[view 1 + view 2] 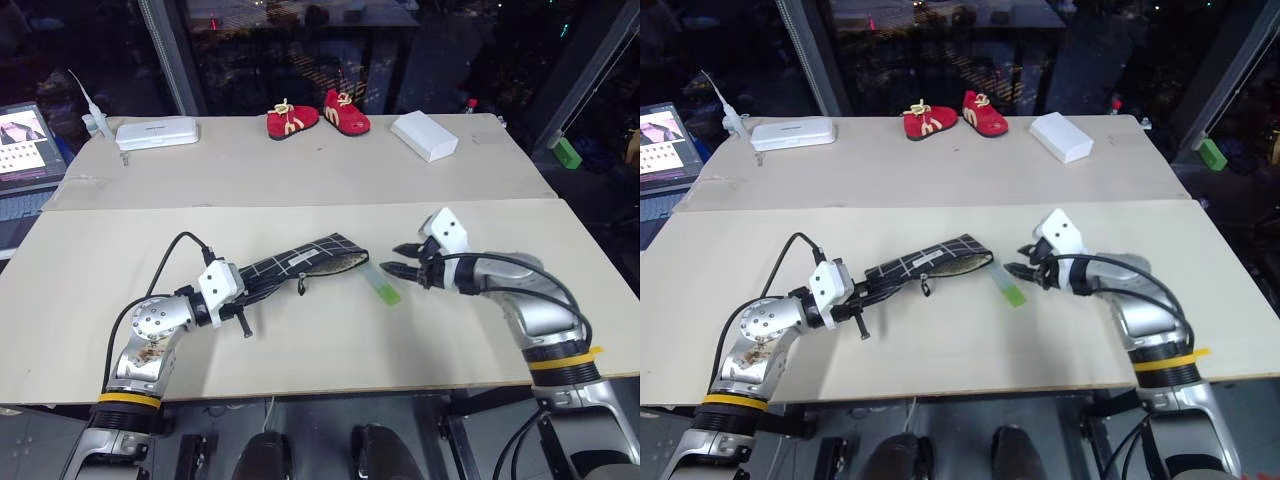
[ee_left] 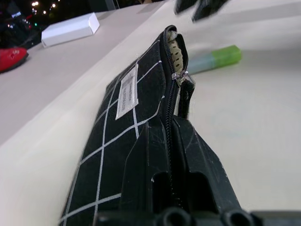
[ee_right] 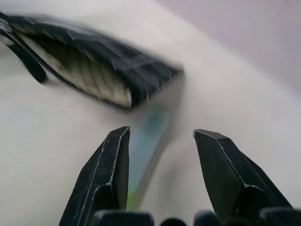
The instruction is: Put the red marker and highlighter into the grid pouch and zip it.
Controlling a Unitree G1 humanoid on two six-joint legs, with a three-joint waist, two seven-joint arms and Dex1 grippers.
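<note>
Left wrist view: the left tool (image 1: 243, 293) clamps the flat fabric grid pouch (image 2: 127, 122), mouth agape. The translucent highlighter (image 1: 381, 283) lies on the smooth worktop (image 1: 300, 350) beside it; the right tool (image 1: 400, 260) hovers spread, empty.

Red shoes (image 1: 317, 115) sit between two white boxes (image 1: 156, 133) (image 1: 424, 135).
</note>
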